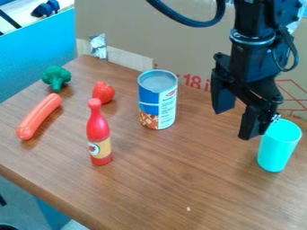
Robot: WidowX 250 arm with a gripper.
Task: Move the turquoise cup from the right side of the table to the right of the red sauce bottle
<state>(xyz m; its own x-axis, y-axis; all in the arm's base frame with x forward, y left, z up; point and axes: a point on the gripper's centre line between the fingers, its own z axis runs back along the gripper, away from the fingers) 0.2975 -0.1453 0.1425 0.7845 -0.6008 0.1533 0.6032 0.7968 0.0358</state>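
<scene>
- Landmark: can (158,99), blue and white with a grey top, placed upright on the table (174,179).
- Hand (235,125): black, pointed down, seen to the view's right of the can; fingers spread with a gap between them, nothing pinched.
- Cup (278,146): turquoise, stood upright on the table, well to the right of the can and a bit nearer to the camera. Its upper left edge is overlapped by the hand; whether it is touched cannot be told.
- Bottle (99,134): red with a tan label, stood upright, to the left of the can and nearer to the camera.
- Strawberry (103,92): red, set on the table to the left of the can, near it.
- Broccoli (56,77): green, placed farther left of the can, beyond the strawberry.
- Sausage (39,116): orange-red, laid flat on the table, far left of the can, apart from it.
- Cardboard (186,54): brown, stood up behind the can; red print is seen on it.
- Foil piece (98,46): silvery, seen against the cardboard, behind and left of the can.
</scene>
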